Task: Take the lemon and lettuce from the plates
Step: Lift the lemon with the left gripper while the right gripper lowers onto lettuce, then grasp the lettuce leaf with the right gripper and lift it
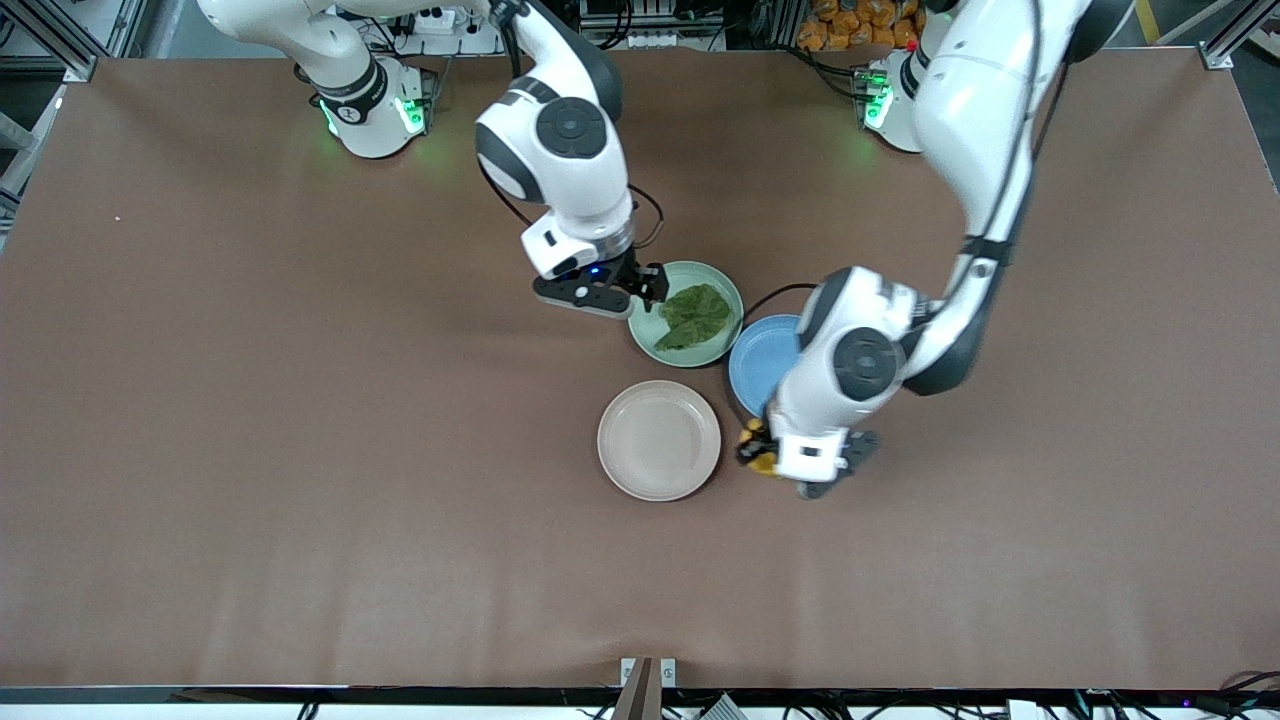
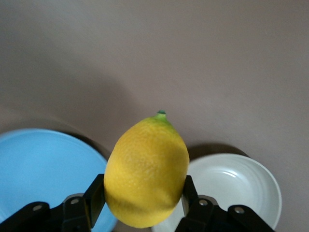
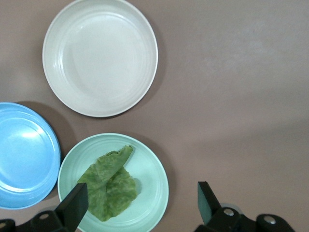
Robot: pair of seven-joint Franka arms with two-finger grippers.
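Covered by a plain brown table [image 1: 250, 420] surface, edged by aluminium framing [image 1: 60, 40] and tangled cables [image 1: 640, 25] along the table's robot-base side.

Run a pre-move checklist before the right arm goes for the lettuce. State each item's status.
1. Lemon gripped by left end effector: ok, fingers on both sides.
2. Lemon off its plate: ok, held over bare table between the beige plate and the blue plate.
3. Lettuce lying in the mint plate: ok.
4. Right end effector open: ok.
5. Right end effector centred over lettuce: not ok, it sits over the plate's rim.
6. Beige plate empty: ok.
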